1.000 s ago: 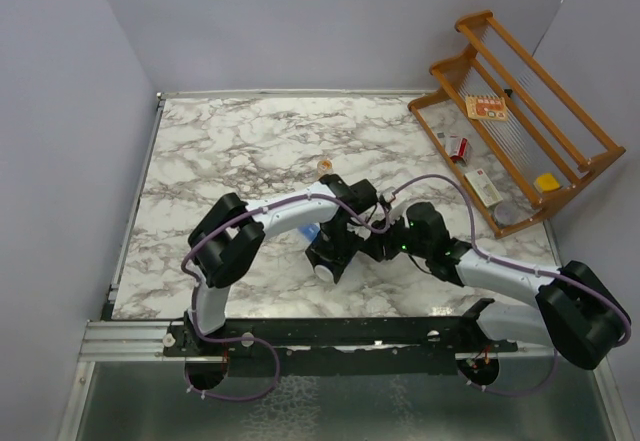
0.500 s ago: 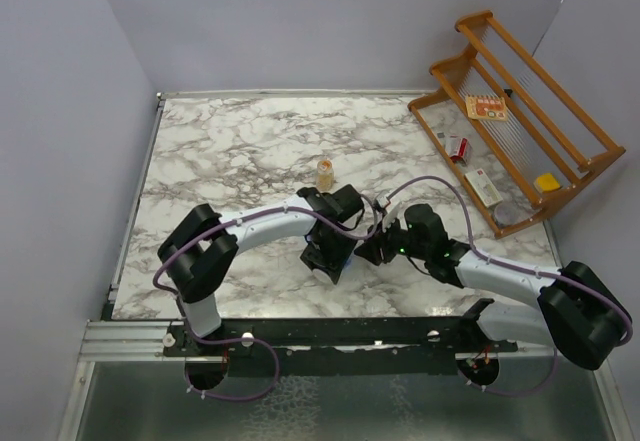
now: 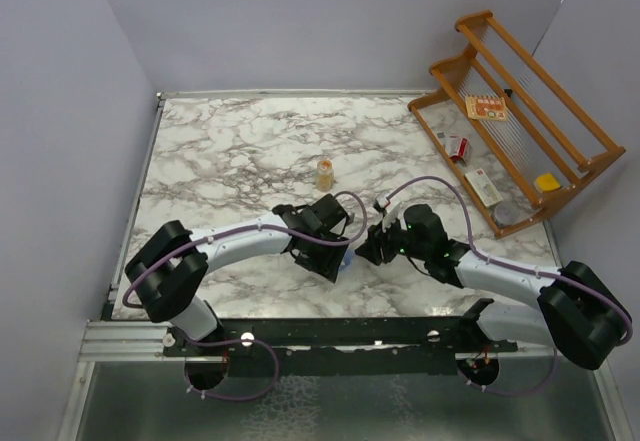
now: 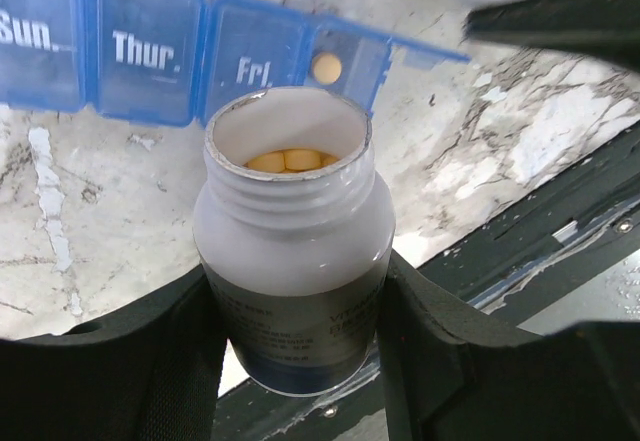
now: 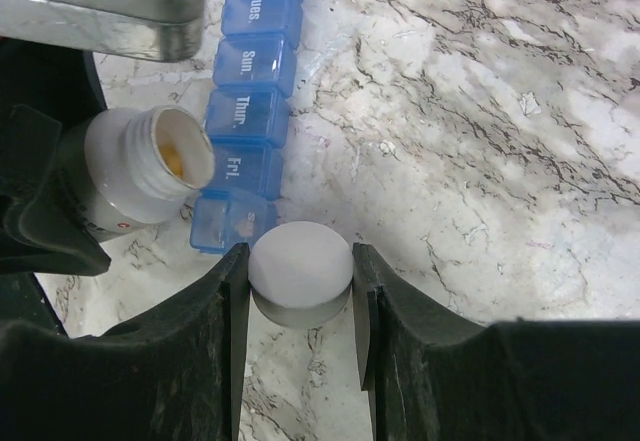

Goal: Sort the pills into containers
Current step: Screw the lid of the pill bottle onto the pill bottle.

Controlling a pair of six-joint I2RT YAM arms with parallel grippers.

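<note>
The containers are a blue strip of day-labelled compartments lying on the marble. The end compartment beside "Fri" is open, with one yellow pill in it. My left gripper is shut on an uncapped white pill bottle, tilted with its mouth close to that open compartment. Several yellow pills lie inside the bottle. My right gripper is shut on the bottle's white cap, just beside the strip's open end. The two grippers meet near the table's front middle.
A small amber bottle stands on the marble behind the grippers. A wooden rack holding small boxes leans at the right edge. The black mounting rail runs along the near edge. Grey walls close in the left and back.
My left arm has swung to the left, turning the bottle almost in place and uncovering more of the amber bottle. The right gripper has stayed almost still with the cap.
</note>
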